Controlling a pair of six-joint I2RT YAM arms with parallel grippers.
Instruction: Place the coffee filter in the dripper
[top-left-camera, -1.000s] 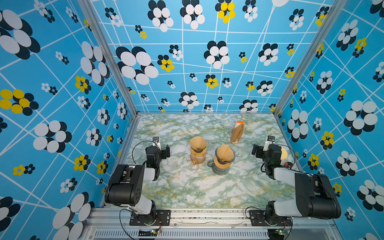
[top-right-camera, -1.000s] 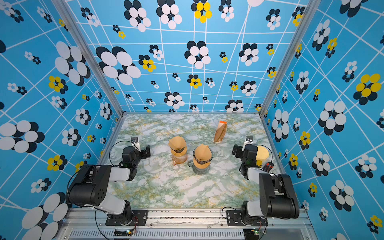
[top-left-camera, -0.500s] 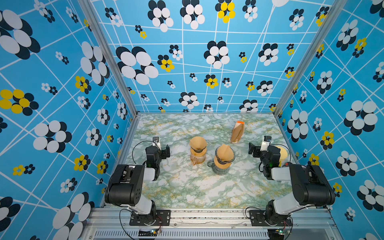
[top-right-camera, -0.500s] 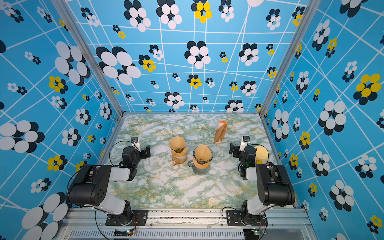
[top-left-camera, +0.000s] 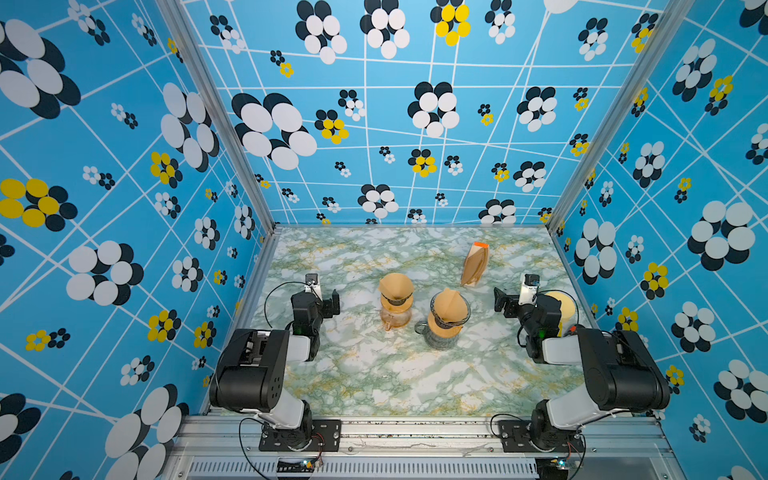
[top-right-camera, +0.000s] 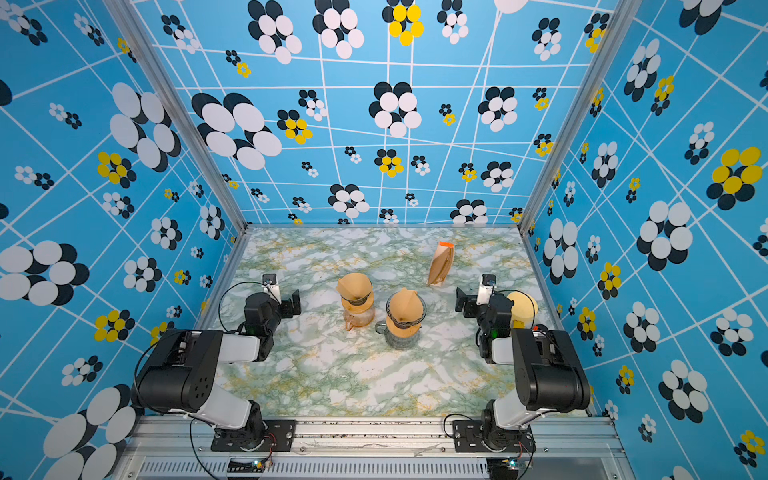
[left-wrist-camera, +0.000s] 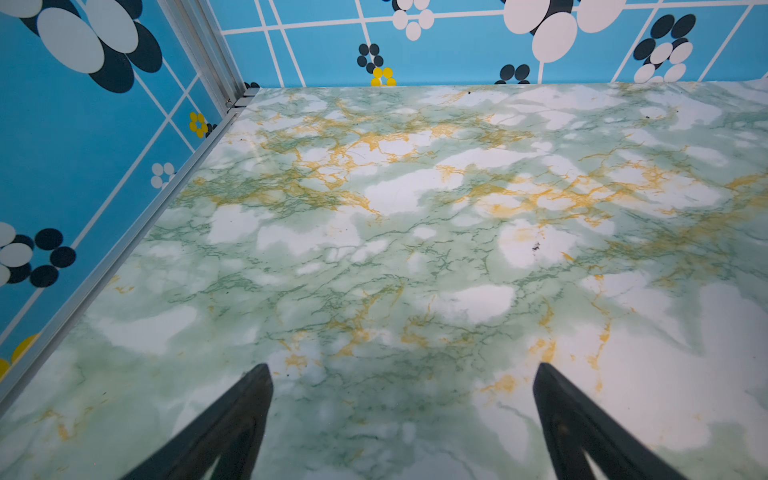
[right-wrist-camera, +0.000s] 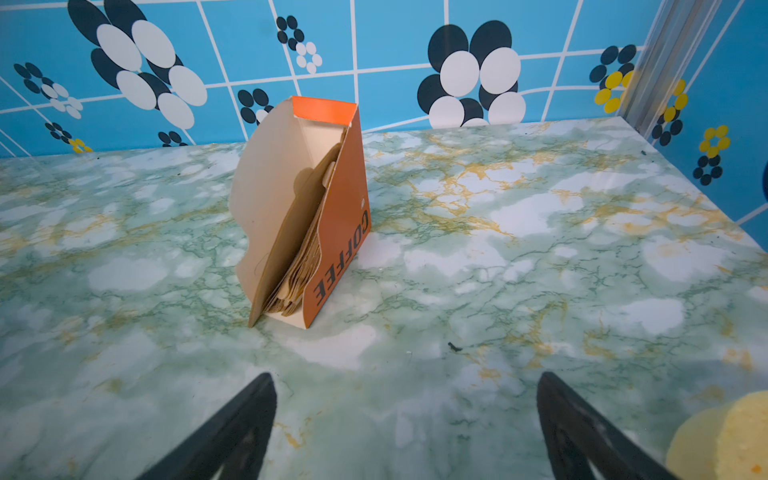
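An orange and cream box (top-left-camera: 474, 263) (right-wrist-camera: 332, 232) marked COFFEE stands at the back right of the marble table and holds several folded brown coffee filters (right-wrist-camera: 305, 253). In both top views two drippers stand mid-table on carafes, an amber one (top-left-camera: 395, 305) (top-right-camera: 357, 305) and a clear one (top-left-camera: 446, 328) (top-right-camera: 403, 328). Each has a brown paper filter (top-left-camera: 450, 306) sitting in it. My right gripper (top-left-camera: 501, 303) (right-wrist-camera: 407, 382) is open and empty, low over the table, facing the box. My left gripper (top-left-camera: 331, 305) (left-wrist-camera: 403, 374) is open over bare table, left of the amber dripper.
A pale yellow rounded object (top-left-camera: 562, 306) (right-wrist-camera: 723, 436) sits on the table just behind my right gripper, near the right wall. Patterned blue walls (top-left-camera: 415, 124) close the table (top-left-camera: 374, 374) on three sides, and both arm bases stand at the front rail.
My right arm has shifted, carrying its open gripper a little to the left, toward the filter box. The left arm and the objects have not moved.
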